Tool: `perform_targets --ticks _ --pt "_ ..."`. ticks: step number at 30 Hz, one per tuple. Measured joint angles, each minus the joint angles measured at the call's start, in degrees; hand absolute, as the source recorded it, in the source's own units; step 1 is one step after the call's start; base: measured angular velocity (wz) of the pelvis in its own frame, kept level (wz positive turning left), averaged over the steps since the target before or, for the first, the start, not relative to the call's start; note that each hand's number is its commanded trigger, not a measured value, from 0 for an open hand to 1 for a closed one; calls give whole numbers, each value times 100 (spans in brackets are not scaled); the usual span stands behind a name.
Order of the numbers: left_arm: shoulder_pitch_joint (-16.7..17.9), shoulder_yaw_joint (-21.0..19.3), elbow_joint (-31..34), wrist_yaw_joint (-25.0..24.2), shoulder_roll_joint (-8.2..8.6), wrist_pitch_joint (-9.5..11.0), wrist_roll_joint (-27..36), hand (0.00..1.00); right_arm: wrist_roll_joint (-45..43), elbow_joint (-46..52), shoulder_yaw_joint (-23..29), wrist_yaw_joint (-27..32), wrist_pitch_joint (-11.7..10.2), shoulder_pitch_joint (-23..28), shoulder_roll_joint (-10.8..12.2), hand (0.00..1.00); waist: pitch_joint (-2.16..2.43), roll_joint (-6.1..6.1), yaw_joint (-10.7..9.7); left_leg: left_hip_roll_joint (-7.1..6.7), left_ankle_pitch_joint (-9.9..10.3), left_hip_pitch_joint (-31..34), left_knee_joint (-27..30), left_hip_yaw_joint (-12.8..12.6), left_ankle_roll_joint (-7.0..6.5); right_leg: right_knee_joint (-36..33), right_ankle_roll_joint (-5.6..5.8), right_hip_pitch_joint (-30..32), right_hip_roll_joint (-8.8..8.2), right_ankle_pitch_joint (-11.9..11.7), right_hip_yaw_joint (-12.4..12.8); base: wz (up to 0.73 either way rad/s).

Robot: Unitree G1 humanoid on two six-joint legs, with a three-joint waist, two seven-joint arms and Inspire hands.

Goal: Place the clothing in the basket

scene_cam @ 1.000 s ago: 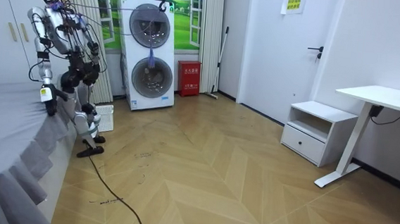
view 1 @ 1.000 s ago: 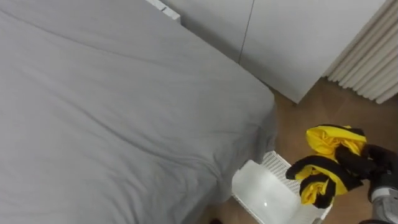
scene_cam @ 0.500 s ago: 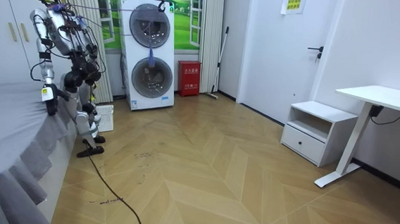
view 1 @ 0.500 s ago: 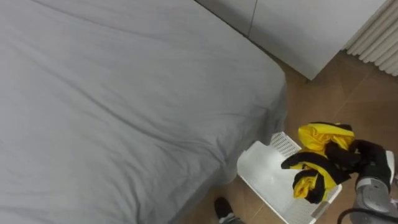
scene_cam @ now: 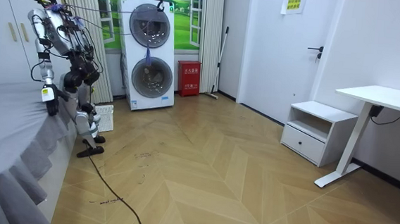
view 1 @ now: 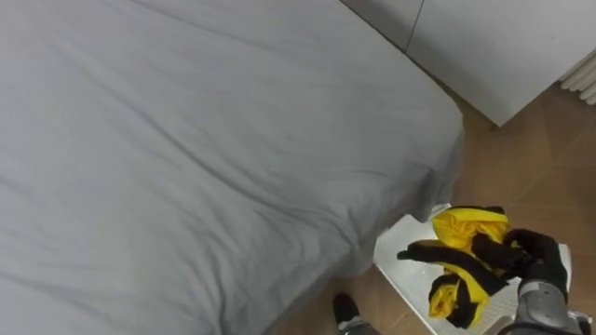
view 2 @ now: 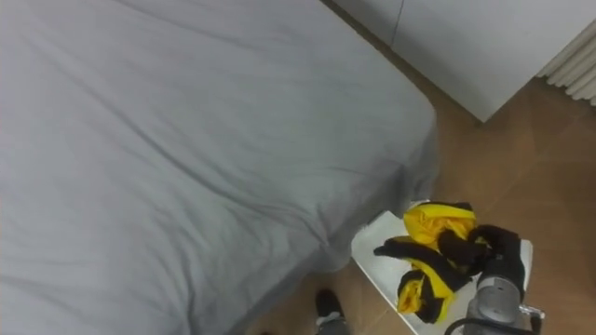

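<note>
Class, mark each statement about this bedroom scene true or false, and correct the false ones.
1. The right hand grips a yellow and black garment. True.
2. A white basket stands on the floor by the corner of the bed. True.
3. The garment lies spread out on the bed. False: the hand holds it over the basket.
4. The bed has a red sheet. False: the sheet is grey.
</note>
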State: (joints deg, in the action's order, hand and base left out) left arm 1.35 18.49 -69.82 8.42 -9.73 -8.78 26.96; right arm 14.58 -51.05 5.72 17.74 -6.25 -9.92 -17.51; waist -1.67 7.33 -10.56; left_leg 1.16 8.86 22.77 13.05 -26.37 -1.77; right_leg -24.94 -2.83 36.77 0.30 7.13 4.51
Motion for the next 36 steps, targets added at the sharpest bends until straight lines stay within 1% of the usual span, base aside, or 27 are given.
perform_targets --ticks 3,9,13,17,32,36 --pt "0 -3 -10 -9 0 37 1 0 -91 -7 -2 6 0 11 7 0 -15 -21 2 -21 0 -3 28 6 0 -89 2 26 -27 46 10 3" --pt "-7 -1 -81 -10 0 173 4 0 -57 -7 -13 -23 0 73 11 0 -28 -43 -2 -16 0 2 44 31 0 -91 5 19 -25 53 7 1" --pt "-11 -1 -80 -10 -7 181 -3 0 -40 -7 -14 -28 0 92 14 0 -28 -43 -9 -7 0 24 66 27 -1 -84 32 27 -19 72 5 0" --pt "-9 -1 -80 -9 -11 181 -5 0 -37 -6 -12 -27 0 87 13 0 -25 -38 -7 0 -1 40 77 29 -1 -77 8 35 -10 58 4 0" --pt "46 -2 -86 -66 -9 180 -10 0 -242 5 3 -48 -1 154 5 0 -11 -23 -7 -12 0 -63 54 -14 -1 -92 -4 -33 -3 46 42 -1" --pt "130 -32 -66 -136 -11 180 -7 0 -216 16 8 -58 -2 269 -2 0 -2 -39 -18 -10 0 -276 43 7 0 -62 7 -266 -11 54 13 1"
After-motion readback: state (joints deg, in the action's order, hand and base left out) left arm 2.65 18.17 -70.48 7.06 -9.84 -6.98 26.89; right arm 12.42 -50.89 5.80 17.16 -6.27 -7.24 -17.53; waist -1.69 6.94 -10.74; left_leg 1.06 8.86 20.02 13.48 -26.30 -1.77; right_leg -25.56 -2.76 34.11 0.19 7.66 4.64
